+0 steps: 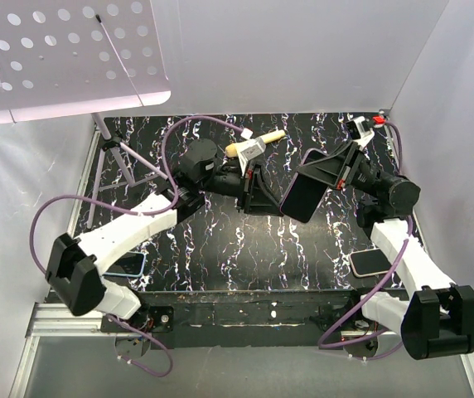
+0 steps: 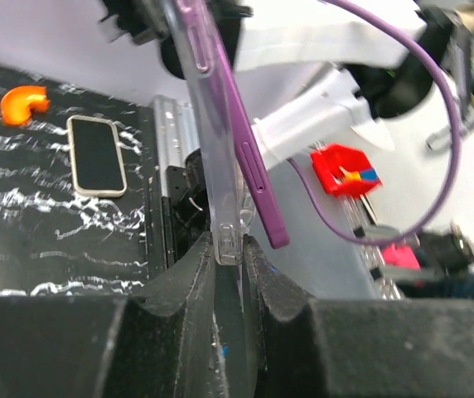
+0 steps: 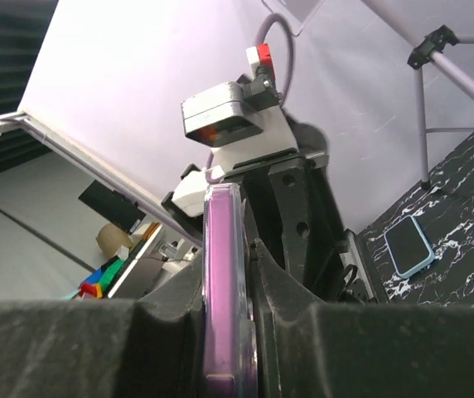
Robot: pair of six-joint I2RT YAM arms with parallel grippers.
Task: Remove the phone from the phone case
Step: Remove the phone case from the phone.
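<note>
While held midair, left claw (image 2: 230, 250) pinching phone case (image 2: 207, 124), right claw (image 3: 229, 278) clamping phone (image 3: 223, 224).

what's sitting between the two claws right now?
Only the purple phone in its clear case. Left claw pinches the case edge, right claw grips the other side. Top view shows it; both wrist views confirm the grips.

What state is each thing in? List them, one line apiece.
purple phone: held off the table, one end seemingly lifted out of its case.
clear case: pinched at one end, partly on the phone.
left gripper: shut on the clear case.
right gripper: shut on the purple phone.
blue-cased phone: flat, screen up.
beige-cased phone: flat, screen up.
</note>
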